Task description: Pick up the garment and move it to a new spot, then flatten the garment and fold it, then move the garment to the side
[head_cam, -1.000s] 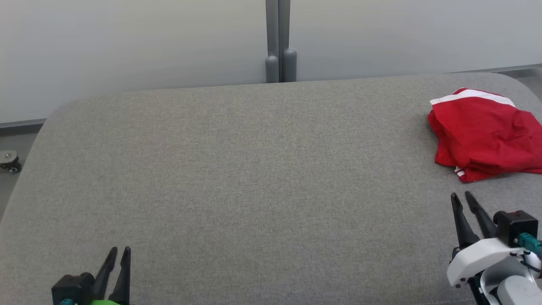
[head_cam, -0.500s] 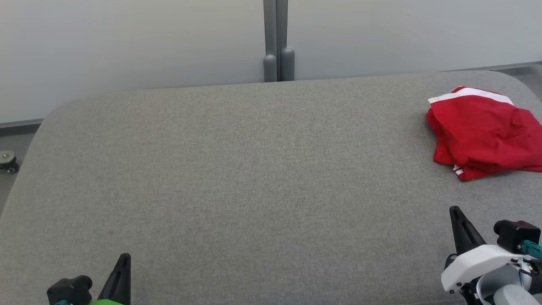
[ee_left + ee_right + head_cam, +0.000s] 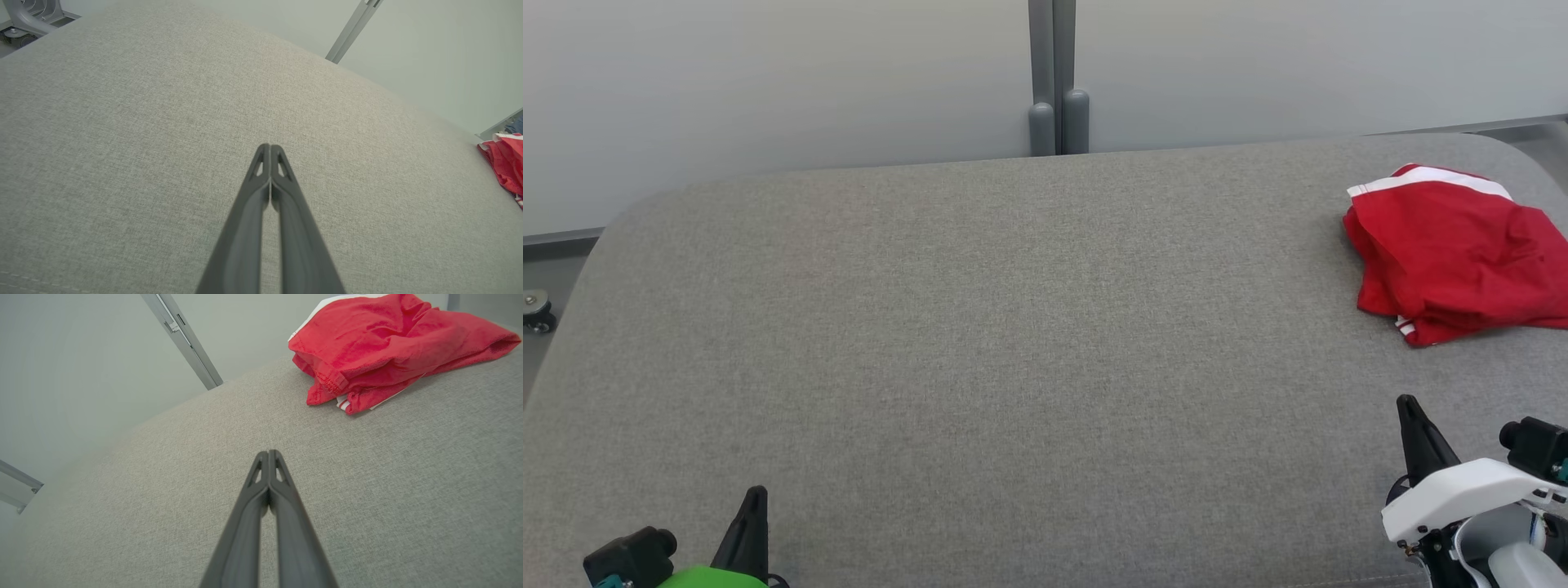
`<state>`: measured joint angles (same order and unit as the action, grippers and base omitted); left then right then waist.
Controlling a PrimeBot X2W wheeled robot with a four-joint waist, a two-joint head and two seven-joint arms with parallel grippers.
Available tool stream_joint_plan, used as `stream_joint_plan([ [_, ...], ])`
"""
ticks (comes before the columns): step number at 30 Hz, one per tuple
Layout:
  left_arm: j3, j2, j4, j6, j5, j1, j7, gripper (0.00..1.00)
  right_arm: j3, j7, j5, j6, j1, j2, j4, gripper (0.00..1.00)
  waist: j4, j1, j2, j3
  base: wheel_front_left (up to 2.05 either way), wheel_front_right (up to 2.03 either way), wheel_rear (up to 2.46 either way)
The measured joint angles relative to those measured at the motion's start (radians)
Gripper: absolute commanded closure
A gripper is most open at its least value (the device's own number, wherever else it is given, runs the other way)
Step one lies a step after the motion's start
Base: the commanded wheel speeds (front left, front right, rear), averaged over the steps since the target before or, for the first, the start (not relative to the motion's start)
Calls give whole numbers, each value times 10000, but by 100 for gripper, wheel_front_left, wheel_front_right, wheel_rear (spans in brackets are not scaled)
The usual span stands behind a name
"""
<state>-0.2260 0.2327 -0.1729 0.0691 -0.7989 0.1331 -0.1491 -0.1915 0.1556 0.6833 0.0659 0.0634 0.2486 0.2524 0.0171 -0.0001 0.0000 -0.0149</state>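
The garment (image 3: 1454,253) is red with white stripes and lies folded in a loose heap at the far right of the grey table (image 3: 980,343). It also appears in the right wrist view (image 3: 392,347) and at the edge of the left wrist view (image 3: 506,163). My right gripper (image 3: 1408,404) is shut and empty, a short way in front of the garment and apart from it. In the right wrist view its tips (image 3: 268,452) are pressed together. My left gripper (image 3: 756,494) is shut and empty near the front left; its tips (image 3: 269,146) meet over bare fabric.
A grey post (image 3: 1058,77) stands behind the table's far edge against a pale wall. A small caster (image 3: 535,310) sits on the floor off the table's left side. The table's corners are rounded.
Both grippers went from open to shut. Both arms sank slightly. The garment lies as before; the camera shifted slightly.
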Motion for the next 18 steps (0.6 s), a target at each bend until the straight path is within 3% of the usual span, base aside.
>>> stream_joint_plan([
  [18, 681, -405, -184, -443, -2050, -411, 619, 100, 784, -671, 2368, -481, -341, -518, 13, 100, -44, 0, 0, 47, 0, 0, 0],
])
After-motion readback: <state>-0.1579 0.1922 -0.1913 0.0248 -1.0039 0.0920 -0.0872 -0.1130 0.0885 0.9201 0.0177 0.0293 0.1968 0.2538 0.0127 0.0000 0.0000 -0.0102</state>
